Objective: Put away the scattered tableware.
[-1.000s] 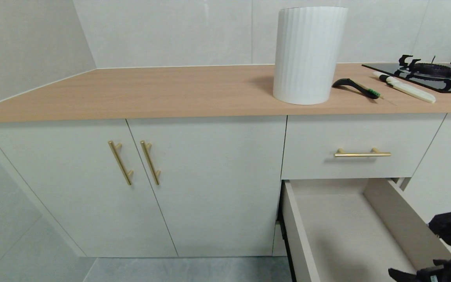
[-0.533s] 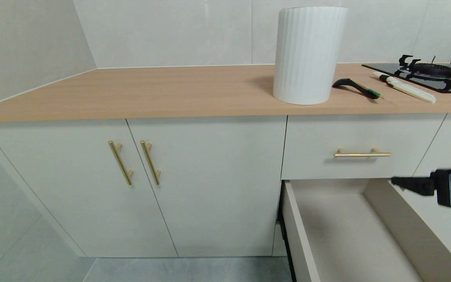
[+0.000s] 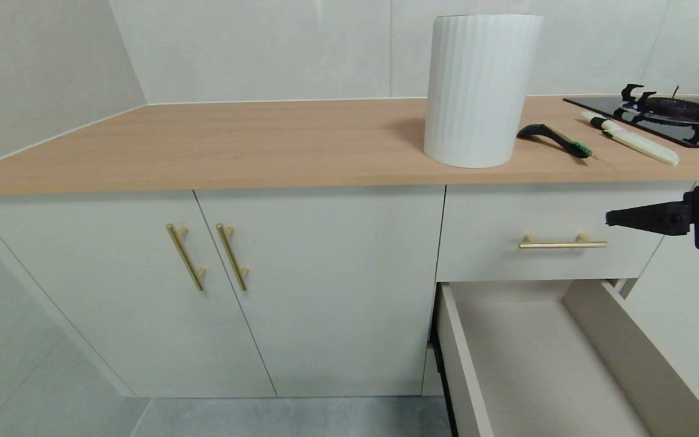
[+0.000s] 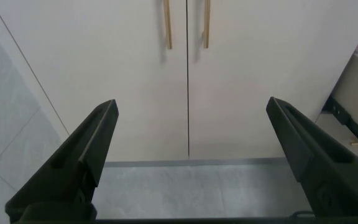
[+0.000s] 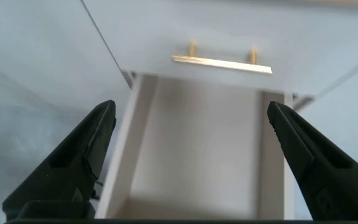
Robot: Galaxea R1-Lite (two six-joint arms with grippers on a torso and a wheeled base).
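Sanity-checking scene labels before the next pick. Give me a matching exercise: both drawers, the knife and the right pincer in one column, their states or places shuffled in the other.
1. lower drawer
2. upper drawer
3. white knife
4. right pincer

A. lying on the countertop beside the stove
B. shut, gold handle across its front
C. jaws apart, in the air, holding nothing
D. pulled out

Pairs: 1-D, 2-B, 3-A, 4-C.

lower drawer (image 3: 537, 364) open, canister (image 3: 477, 91) just beside black tool (image 3: 553, 136)
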